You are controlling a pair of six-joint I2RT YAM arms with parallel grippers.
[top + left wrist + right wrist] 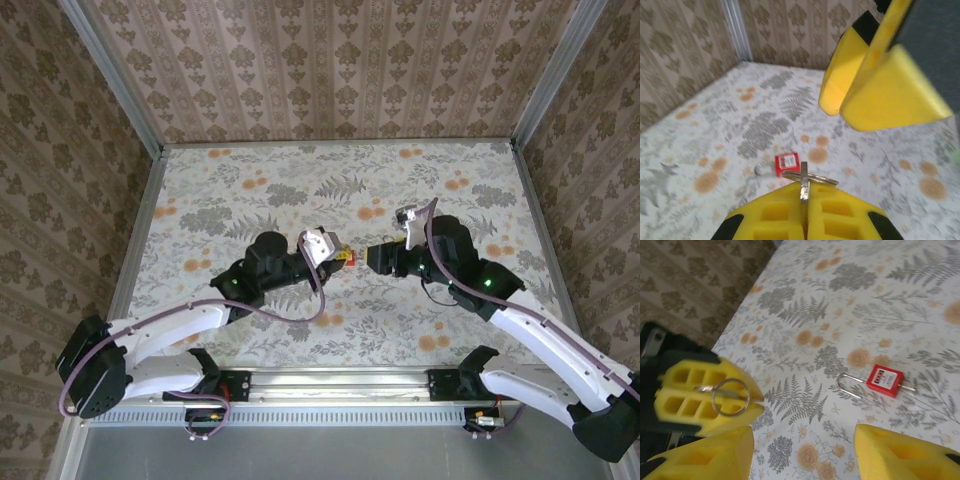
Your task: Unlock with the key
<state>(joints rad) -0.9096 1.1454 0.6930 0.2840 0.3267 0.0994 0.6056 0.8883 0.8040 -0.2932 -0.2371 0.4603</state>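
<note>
Key held, padlock waiting on the desk!
Floral desk (pixel 300 170): right tool (pixel 802 452) spread, left tool (pixel 805 202) pinching the ringed key (pixel 804 181). The red padlock (pixel 884 380) lies flat between them, nearer the left tool, long axis across frame, shackle left.

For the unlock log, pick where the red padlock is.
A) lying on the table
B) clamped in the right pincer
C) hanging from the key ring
A: the red padlock lies flat on the table, with nothing gripping it.
</note>
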